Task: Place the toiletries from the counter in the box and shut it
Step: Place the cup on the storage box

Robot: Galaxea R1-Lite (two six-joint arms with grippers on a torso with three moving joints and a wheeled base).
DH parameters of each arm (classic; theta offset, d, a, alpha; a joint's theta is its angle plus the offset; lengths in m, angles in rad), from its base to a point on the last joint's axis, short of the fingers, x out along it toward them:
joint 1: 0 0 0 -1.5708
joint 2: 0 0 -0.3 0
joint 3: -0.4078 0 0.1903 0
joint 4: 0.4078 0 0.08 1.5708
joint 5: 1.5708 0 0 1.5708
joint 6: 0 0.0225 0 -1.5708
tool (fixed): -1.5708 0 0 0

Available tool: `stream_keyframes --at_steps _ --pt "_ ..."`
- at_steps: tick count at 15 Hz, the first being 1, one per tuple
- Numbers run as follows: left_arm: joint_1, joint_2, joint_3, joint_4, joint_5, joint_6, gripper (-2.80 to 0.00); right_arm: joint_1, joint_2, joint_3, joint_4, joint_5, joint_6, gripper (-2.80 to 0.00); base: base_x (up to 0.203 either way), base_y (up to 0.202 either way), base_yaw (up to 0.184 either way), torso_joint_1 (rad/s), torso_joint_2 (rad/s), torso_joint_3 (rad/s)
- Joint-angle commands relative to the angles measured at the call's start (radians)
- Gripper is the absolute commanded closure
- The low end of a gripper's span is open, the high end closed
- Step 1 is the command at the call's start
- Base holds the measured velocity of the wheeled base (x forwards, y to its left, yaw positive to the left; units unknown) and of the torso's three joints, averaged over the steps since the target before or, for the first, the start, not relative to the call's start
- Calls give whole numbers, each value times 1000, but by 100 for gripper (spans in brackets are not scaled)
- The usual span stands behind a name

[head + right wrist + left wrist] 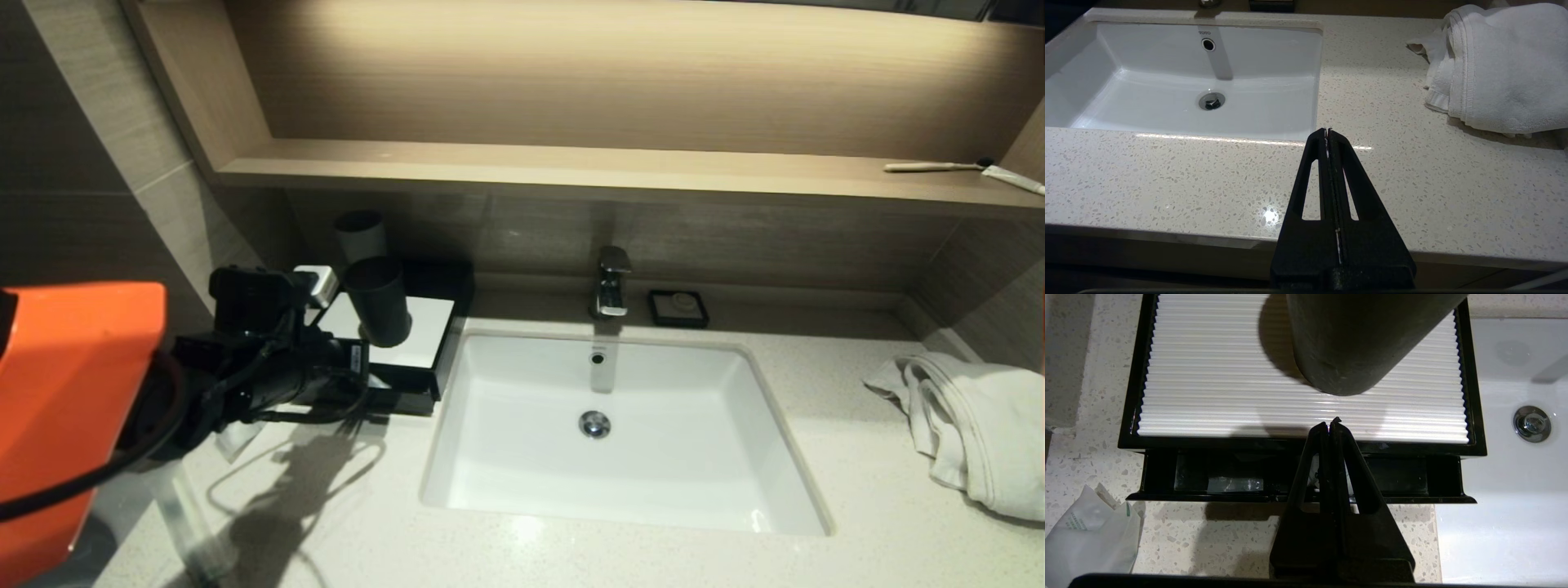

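The left tool [1329, 424] hangs over the front edge of the box [1306, 367], its fingers pressed together on nothing. The drawer [1298, 484] stands slightly pulled out; something clear glints inside, perhaps a slim packet, though shadow hides it. A dark grey cup [1355, 339] stands on the box's white ribbed top, just beyond the fingertips. A soft white bundle [1090, 531] in plastic wrap lies on the table [1216, 535] beside the drawer. The sink [604, 425] lies beside the box, a towel [971, 425] well apart. The right tool [1328, 131], also pressed together, idles above the table's near edge.
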Motion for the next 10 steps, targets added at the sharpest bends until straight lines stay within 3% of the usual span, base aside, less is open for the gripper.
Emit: stream_keyframes --at_steps 1,10 --pt "0 24 -3 -24 7 -1 0 0 0 0 0 0 0 0 0 0 0 0 0 0" --pt "-23 79 -57 -79 12 -10 0 0 0 0 0 0 0 0 0 0 0 0 0 0"
